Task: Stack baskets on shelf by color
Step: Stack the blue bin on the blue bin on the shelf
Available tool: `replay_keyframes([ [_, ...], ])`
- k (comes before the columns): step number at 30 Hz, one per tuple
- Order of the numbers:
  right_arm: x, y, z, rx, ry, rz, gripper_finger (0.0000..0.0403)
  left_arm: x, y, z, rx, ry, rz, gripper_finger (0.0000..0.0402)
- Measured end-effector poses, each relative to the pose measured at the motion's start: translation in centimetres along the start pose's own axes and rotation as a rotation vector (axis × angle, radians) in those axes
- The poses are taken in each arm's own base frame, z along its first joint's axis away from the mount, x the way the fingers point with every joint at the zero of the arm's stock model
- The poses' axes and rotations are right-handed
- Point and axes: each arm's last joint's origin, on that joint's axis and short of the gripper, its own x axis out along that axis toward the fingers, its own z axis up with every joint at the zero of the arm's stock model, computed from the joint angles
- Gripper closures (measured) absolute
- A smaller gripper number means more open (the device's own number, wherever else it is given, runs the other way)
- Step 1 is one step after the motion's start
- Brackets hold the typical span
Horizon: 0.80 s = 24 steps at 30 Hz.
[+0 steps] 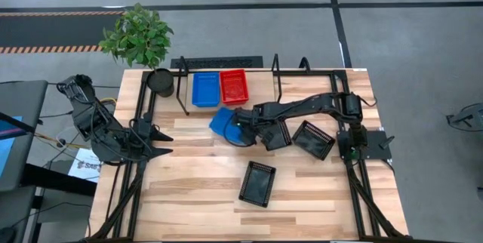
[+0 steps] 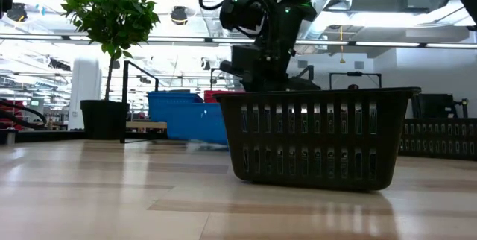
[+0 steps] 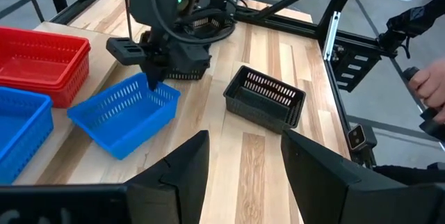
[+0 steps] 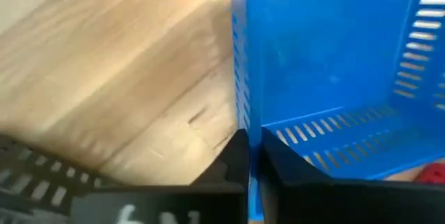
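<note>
A blue basket (image 1: 223,121) sits tilted just in front of the shelf (image 1: 260,73), with my right gripper (image 4: 254,165) shut on its wall. The left wrist view shows this basket (image 3: 125,116) hanging askew under my right gripper (image 3: 153,78). On the shelf board rest a blue basket (image 1: 205,89) and a red basket (image 1: 233,87). Three black baskets lie on the table: one (image 1: 275,133) under the right arm, one (image 1: 313,139) beside it, one (image 1: 257,183) nearer the front. My left gripper (image 1: 167,142) waits open near the table's left edge. My right gripper pinches the blue basket's perforated side wall (image 4: 245,123) at the rim, on the side facing the table's right, one finger inside the basket and one outside. The fingers (image 3: 154,79) come from above, pointing down. The basket hangs tilted, its opposite side (image 3: 118,147) low at the tabletop.
A round black plant pot (image 1: 159,82) with a green plant stands at the shelf's left end. The shelf's black tube hoops (image 1: 276,77) rise beside the red basket. A person's hand (image 3: 427,88) shows beyond the table's right edge. Bare wood lies along the near left part of the table (image 1: 189,190).
</note>
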Motion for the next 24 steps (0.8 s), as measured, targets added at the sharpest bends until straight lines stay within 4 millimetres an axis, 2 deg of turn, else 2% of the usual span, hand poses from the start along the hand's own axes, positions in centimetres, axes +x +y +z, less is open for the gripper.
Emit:
replay_keyframes([
  [2, -0.1, 0.2, 0.4, -0.008, -0.005, -0.003, 0.039, 0.0, 0.0, 0.0, 0.0, 0.0, -0.001, 0.0234],
  [6, -0.5, 0.8, 1.9, -0.004, -0.022, -0.016, 0.0378, 0.0, 0.0, 0.0, -0.009, 0.0, -0.001, 0.0234],
  [8, -1.5, 0.7, 3.1, 0.039, -0.054, -0.031, 0.0382, 0.0, 0.0, 0.0, -0.018, 0.0, -0.001, 0.0234],
  [13, -6.6, -1.4, 6.6, 0.129, -0.225, -0.072, 0.0393, 0.0, 0.0, 0.0, -0.023, 0.006, -0.007, 0.0234],
  [16, -10.3, -3.9, 8.1, 0.16, -0.358, -0.217, 0.0385, 0.0, 0.0, 0.0, -0.022, 0.006, -0.007, 0.0234],
  [19, -13.3, -7.0, 7.4, 0.263, -0.408, -0.414, 0.0389, 0.0, 0.0, 0.0, -0.022, 0.006, -0.007, 0.0234],
  [21, -14.4, -9.2, 5.8, 0.387, -0.397, -0.53, 0.0395, 0.0, 0.0, 0.0, -0.022, 0.005, -0.007, 0.0234],
  [24, -14.7, -11.8, 2.5, 0.617, -0.412, -0.616, 0.0397, 0.0, 0.0, 0.0, -0.024, 0.003, -0.008, 0.0234],
])
